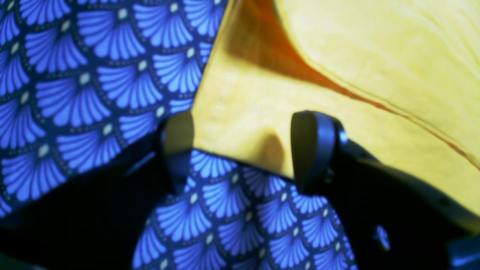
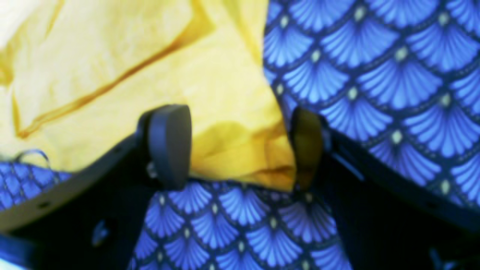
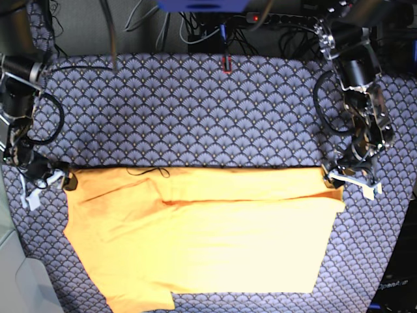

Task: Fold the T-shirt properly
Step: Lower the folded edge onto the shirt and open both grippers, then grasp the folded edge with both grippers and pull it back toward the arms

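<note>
The T-shirt [image 3: 202, 235] lies flat on the bench [image 3: 195, 111], w/ its fan-pattern cloth, filling the 6 o'clock half of the base view, long axis running 9 to 3 o'clock; it looks partly folded, w/ a straight far edge across the middle of the bench and a diagonal fold line visible in both wrist views. The key relation: each pincer sits at one far corner of that edge. The left pincer [image 1: 243, 150] is at the 3 o'clock corner in the base view, jaws spread wide w/ the shirt's corner edge lying between them, nothing clamped; from it the fabric runs away toward 12 and 2 o'clock in its wrist view. The right pincer [image 2: 240, 146] is at the 9 o'clock corner in the base view, jaws also wide, straddling a slightly bunched bit of hem, cloth spreading toward 10–12 o'clock in its own view. Neither arm is nearer than the other; they're abt symmetric, one per end of the long axis. Judgement: both are set to pinch the far corners, and since the shirt's bulk lies toward 6 o'clock in the base view, a fold would likely carry that edge across the short axis toward 6. Risk: the right side's bunched hem may give an uneven grip. A thin dark thread [image 3: 146, 172] lies at the far edge, near 11 o'clock.
</note>
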